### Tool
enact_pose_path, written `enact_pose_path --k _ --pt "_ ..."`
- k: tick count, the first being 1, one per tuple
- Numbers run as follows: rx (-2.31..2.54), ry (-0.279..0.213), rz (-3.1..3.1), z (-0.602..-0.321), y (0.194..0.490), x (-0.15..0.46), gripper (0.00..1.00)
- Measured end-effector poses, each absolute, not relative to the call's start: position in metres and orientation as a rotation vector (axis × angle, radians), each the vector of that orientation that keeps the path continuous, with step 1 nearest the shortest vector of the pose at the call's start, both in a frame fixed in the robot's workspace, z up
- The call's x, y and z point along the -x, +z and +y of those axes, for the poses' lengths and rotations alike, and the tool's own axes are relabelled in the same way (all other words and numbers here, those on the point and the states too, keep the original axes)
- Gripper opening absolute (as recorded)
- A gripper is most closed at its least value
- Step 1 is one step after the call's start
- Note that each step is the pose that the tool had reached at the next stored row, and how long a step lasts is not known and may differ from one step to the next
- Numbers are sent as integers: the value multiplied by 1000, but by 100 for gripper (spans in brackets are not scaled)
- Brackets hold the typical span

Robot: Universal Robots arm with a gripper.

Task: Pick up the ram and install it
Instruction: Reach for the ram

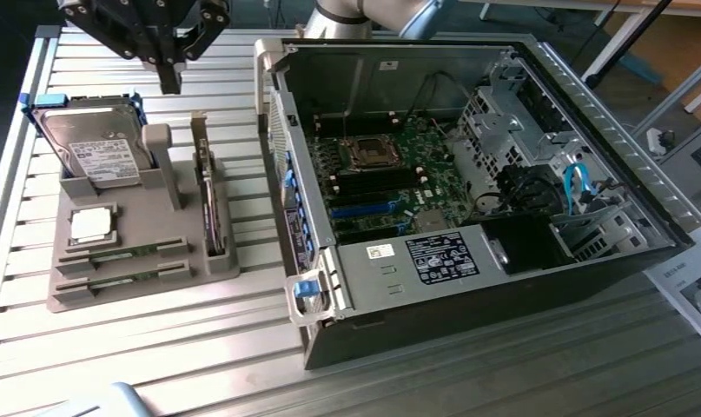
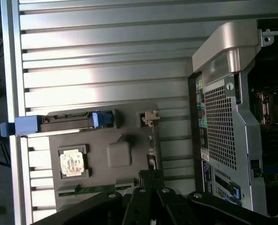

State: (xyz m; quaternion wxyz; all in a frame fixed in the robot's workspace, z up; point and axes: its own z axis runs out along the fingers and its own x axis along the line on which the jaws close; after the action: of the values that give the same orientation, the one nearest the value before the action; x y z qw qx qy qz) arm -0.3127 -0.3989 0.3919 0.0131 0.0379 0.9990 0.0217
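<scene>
In the exterior view, a black robotic gripper (image 1: 170,84) hangs with its fingers pressed together and empty above the far end of a grey moulded parts tray (image 1: 153,288), which sits on a ribbed aluminium table (image 1: 466,382). The ram (image 1: 124,254), a long, narrow, flat green circuit-board stick, sits in a slot at the tray's near end, well apart from the gripper. A second similar stick seems to lie in the slot just beside it. On the exterior view's right stands an open black and silver computer case (image 1: 628,261), its green motherboard (image 1: 385,174) exposed. The step in hand reads as the reach toward the ram. It likely goes best with the fingers parted, squared across the stick's thin faces and centred along its length. In the wrist view, the ram (image 2: 94,189) shows as a thin green strip along the tray's edge, near the gripper's dark frame; its chips are too small to make out.
</scene>
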Motion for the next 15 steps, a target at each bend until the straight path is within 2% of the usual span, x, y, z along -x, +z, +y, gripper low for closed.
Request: enact_pose_path --k 15 --pt "-118 68 3113 -399 392 336 10"
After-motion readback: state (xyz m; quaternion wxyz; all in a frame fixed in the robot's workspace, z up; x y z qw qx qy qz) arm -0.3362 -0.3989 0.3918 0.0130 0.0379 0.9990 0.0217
